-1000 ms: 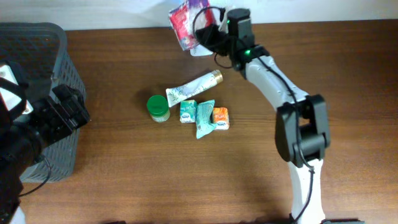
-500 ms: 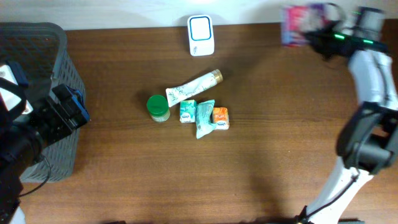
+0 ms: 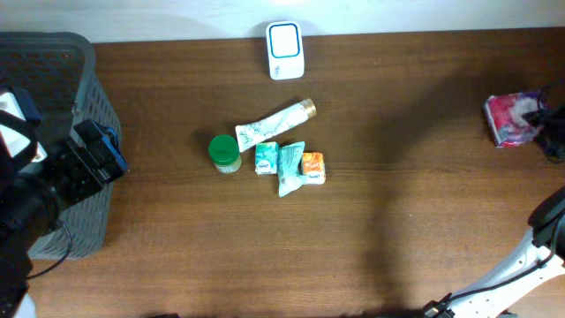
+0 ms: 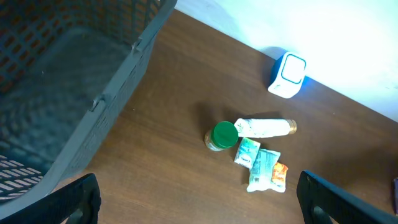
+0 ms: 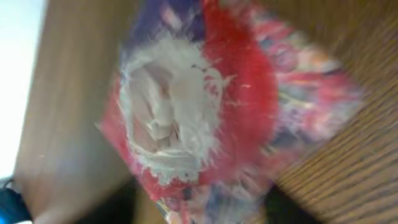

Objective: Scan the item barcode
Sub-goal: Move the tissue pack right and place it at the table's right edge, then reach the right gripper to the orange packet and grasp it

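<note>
Red and purple, with a white patch, the crinkled packet (image 3: 510,119) sits at the right edge of the worktop (image 3: 397,230), just beside the dark right gripper (image 3: 549,128), which the frame's border cuts off. From above the packet's outline looks nearly square, so its long axis and heading cannot be made out. The right wrist view is filled by the blurred packet, and those jaws are opening to let it go. The left gripper (image 4: 202,202) hangs spread wide and empty near the grey basket (image 3: 84,66) at the left edge. The white scanner (image 3: 285,50) stands at the far edge.
</note>
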